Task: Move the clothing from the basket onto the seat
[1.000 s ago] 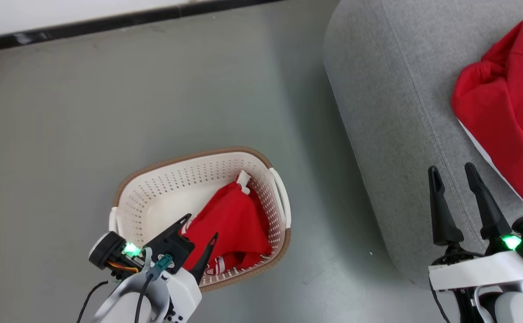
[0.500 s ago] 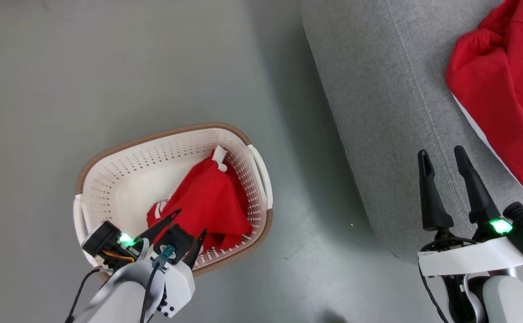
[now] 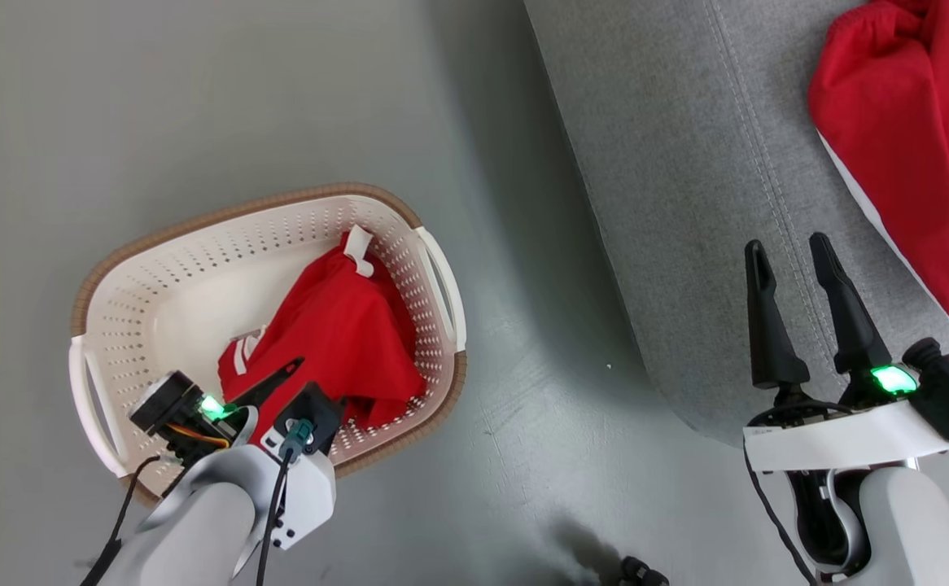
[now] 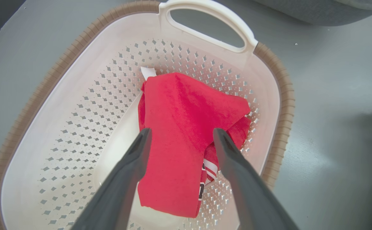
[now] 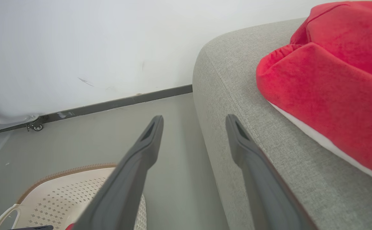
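**Head view.** The camera has swung since a second ago. The basket (image 3: pixel 198 252) now shows further toward 9 o'clock and the edge of the seat (image 3: pixel 686 203) nearer the middle, but the gap between them is the same. The left gripper (image 3: pixel 316 382) has shifted along the basket's near rim. Its tips now stand over the garment (image 3: pixel 344 317) rather than at its edge, spread as wide as before. The right gripper (image 3: pixel 786 244) holds the same pose at 4 o'clock, fingers apart and empty, over the seat's rounded edge. A second garment (image 3: pixel 906 146) lies on the seat at 2 o'clock. The basket holds the one garment, bunched against its 3 o'clock wall, with the white bottom bare toward 9 o'clock. A broad strip of grey floor (image 3: pixel 523 391) separates basket and seat.

**Left wrist view.** The two fingers (image 4: pixel 128 172) stand released, one on each side of the garment's middle fold. I cannot tell whether they touch the cloth. The garment runs from 12 o'clock, where a white tab shows, down to 6 o'clock, with striped trim at 5 o'clock. It leans on the perforated wall at 3 o'clock. The bottom at 8 o'clock is bare, and so is the floor beyond the brown rim at 3 o'clock.

**Right wrist view.** The fingers (image 5: pixel 253 159) are spread with nothing between them. The seat's edge runs from 12 to 5 o'clock, and the second garment lies on top at 2 o'clock, well in from that edge. The basket's rim sits at 7 o'clock, and open floor reaches to the wall (image 5: pixel 77 41) at 10 o'clock.
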Robot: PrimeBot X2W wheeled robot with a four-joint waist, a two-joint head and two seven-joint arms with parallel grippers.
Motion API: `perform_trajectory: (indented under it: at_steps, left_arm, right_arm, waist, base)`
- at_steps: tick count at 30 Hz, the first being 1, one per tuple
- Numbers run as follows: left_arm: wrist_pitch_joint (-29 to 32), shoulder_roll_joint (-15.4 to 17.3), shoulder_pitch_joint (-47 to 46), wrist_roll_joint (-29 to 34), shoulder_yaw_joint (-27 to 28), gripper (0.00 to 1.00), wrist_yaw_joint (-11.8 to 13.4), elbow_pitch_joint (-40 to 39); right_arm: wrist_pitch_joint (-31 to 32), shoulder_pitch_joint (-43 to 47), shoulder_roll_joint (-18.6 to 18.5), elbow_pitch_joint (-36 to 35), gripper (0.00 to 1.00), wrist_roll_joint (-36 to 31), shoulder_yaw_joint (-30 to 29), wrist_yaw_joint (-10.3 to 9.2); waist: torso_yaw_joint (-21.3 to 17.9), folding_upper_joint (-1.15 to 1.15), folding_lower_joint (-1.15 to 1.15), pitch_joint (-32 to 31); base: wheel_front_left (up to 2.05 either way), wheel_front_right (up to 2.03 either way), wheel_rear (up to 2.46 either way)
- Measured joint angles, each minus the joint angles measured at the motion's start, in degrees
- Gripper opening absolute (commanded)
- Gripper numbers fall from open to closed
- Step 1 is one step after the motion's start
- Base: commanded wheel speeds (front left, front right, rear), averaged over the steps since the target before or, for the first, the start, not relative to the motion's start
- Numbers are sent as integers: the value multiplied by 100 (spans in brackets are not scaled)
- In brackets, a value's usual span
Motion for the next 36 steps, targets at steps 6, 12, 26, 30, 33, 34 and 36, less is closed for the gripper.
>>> perform_trajectory:
  at_steps: [6, 12, 26, 30, 33, 34, 36]
  left_arm:
    - [101, 57, -191, 140, -1, 100, 126, 181]
    - [149, 134, -347, 236, 20, 100, 312, 298]
    - [601, 275, -704, 487, 91, 100, 867, 745]
    - [706, 296, -715, 482, 111, 100, 875, 846]
    - [769, 281, -751, 487, 107, 100, 909, 867]
    - [808, 272, -778, 489, 105, 100, 920, 884]
    - [851, 267, -823, 488, 103, 100, 926, 912]
  right_arm:
    - [-63, -174, 0, 81, 100, 49, 113, 0]
    - [-120, -297, 0, 154, 100, 92, 175, 0]
    - [-238, -719, 1, 392, 100, 238, 383, 0]
    - [-293, -760, 1, 465, 100, 253, 408, 0]
    - [-294, -812, 1, 550, 100, 290, 434, 0]
    - [-294, -858, 1, 561, 100, 291, 455, 0]
    - [-304, -939, 1, 580, 100, 293, 513, 0]
  waist:
    - [-114, 0, 0, 233]
    - [-201, 0, 0, 415]
    - [-402, 0, 0, 857]
    - [-437, 0, 0, 934]
    - [-460, 0, 0, 973]
    - [-467, 0, 0, 983]
    - [-485, 0, 0, 998]
  base:
    - [0, 0, 0]
    - [0, 0, 0]
    - [0, 0, 0]
    - [0, 0, 0]
    - [0, 0, 0]
    - [0, 0, 0]
    - [0, 0, 0]
